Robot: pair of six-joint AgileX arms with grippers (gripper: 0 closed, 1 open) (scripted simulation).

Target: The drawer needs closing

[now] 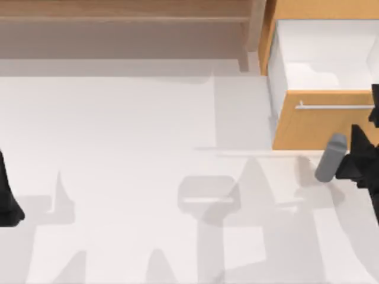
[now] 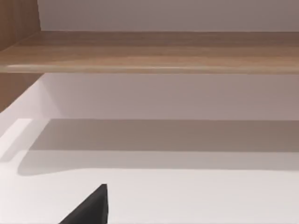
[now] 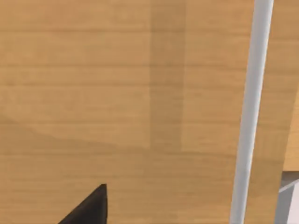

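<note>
Drawer [image 1: 323,121] with orange-tan wooden front, thin silver bar handle [image 1: 334,106] and white inner walls is seen pulled open at two o'clock on the white tabletop [image 1: 130,165]. The right end effector [image 1: 361,157] is held just before its front panel; finger spread cannot be told. The left arm [image 1: 7,195] is parked at nine o'clock.

The drawer [image 1: 314,127] front looks like matt grained wood; its handle [image 3: 250,116], perhaps smooth metal.

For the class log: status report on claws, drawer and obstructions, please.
Right claw close before drawer front. Drawer open, handle untouched. Left arm parked at table's left edge. Nothing blocking.
</note>
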